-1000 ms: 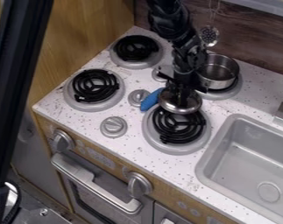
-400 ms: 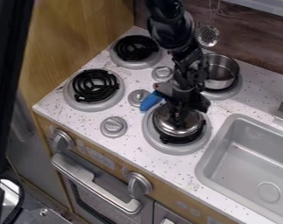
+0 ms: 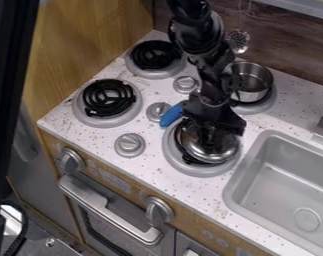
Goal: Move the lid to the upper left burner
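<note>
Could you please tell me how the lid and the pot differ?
The lid is a shallow dome, while the pot is deep and open-topped. The lid is over the near right burner; the pot sits on the far right burner. Both are round, shiny metal.

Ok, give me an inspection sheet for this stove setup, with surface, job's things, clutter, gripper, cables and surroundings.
Surface: white speckled counter with dark marks near the burners.
Lid: metal, at the lower right burner, off-centre; whether it touches the coil is unclear. Lid is not at the upper left burner.
Clutter: blue object beside the knob left of the gripper; metal pot on the upper right burner.
Gripper: over the lid; grip unclear.
Cables: dark, cable-like curve at lower left.
Surroundings: grey sink at right; perforated utensil hanging at the back.
</note>
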`<state>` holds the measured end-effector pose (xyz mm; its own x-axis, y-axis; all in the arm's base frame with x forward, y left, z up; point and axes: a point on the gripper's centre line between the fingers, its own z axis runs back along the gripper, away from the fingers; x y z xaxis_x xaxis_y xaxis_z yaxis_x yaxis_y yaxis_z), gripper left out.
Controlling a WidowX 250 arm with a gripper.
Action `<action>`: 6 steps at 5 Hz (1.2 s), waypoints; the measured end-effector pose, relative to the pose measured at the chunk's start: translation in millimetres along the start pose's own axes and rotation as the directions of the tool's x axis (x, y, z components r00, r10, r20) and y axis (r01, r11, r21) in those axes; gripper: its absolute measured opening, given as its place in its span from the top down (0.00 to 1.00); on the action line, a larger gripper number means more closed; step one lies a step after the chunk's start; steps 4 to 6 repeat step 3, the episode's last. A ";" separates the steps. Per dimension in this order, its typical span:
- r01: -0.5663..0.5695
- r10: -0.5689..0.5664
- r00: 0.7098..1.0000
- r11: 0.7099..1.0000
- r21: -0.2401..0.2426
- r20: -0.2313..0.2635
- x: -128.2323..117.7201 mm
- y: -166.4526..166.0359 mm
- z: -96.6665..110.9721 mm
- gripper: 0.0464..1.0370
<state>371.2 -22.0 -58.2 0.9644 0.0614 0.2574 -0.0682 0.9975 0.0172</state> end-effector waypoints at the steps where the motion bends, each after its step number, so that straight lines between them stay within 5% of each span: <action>1: 0.130 -0.127 0.991 0.990 0.058 -0.050 10.0 -10.0 12.9 0.16; 2: 0.178 -0.173 0.983 0.978 0.107 -0.055 19.4 -22.7 39.3 0.04; 3: 0.154 -0.152 0.987 0.987 0.054 -0.049 15.2 -28.3 45.2 0.04; 6: 0.154 -0.152 0.987 0.987 0.054 -0.049 15.2 -28.3 45.2 0.04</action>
